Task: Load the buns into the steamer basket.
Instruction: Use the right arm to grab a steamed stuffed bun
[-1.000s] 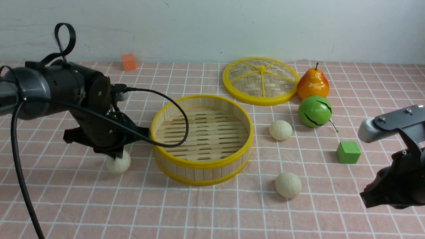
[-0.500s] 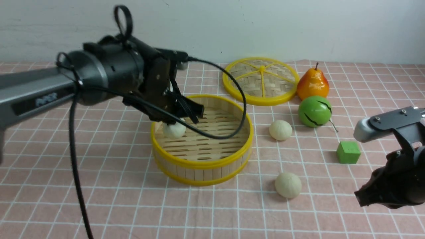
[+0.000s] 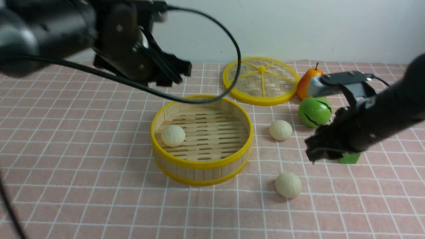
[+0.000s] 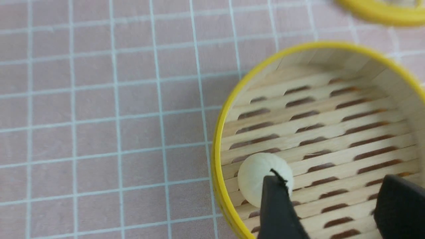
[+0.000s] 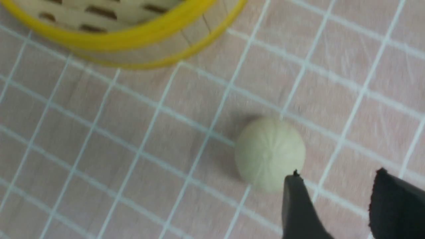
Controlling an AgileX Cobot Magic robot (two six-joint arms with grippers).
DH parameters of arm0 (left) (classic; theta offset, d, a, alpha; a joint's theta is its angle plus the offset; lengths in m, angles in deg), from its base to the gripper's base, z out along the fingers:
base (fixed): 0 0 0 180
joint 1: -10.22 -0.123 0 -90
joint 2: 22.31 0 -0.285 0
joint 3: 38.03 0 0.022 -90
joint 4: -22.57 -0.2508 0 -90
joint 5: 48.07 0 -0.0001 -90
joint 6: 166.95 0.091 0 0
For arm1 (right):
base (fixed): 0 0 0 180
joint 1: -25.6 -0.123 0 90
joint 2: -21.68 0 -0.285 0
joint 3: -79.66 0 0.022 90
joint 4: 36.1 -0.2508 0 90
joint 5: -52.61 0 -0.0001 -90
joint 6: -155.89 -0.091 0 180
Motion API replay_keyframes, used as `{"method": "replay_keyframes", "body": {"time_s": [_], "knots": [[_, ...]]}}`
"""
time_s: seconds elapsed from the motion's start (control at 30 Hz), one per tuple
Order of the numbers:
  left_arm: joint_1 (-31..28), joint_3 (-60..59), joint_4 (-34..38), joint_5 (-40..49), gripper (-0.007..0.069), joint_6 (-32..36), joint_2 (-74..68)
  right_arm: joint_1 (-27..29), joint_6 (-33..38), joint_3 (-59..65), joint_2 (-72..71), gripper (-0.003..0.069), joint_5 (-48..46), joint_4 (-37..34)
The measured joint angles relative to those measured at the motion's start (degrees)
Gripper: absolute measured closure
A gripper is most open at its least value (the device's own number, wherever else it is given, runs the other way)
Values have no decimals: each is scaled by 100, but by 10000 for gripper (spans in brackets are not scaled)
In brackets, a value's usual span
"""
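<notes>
One bun lies free on the slatted floor at the left side of the steamer basket. My left gripper hangs open well above the basket, holding nothing. A second bun sits on the cloth right of the basket. A third bun lies near the front. My right gripper hovers open just above and to the right of that third bun, not touching it. The basket's rim shows in the right wrist view.
The flat woven lid lies behind the basket. A pear and a green striped ball sit at the back right. A green cube is partly hidden under my right arm. The left arm's cable loops over the basket.
My left gripper carried a bun from the cloth into the basket, let it go and rose. My right arm swung left toward the buns on the cloth and its jaws parted.
</notes>
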Motion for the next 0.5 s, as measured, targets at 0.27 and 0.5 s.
{"method": "replay_keyframes", "body": {"time_s": [0.27, 0.5], "knots": [[0, -1498, -562, -264, 490, -468, 2372, -15, 0, -2521, 2153, 326, -3, 609], [0, -2749, -1020, 674, 638, -721, 3802, -15, 0, -3657, 3450, 425, -423, 1270]]}}
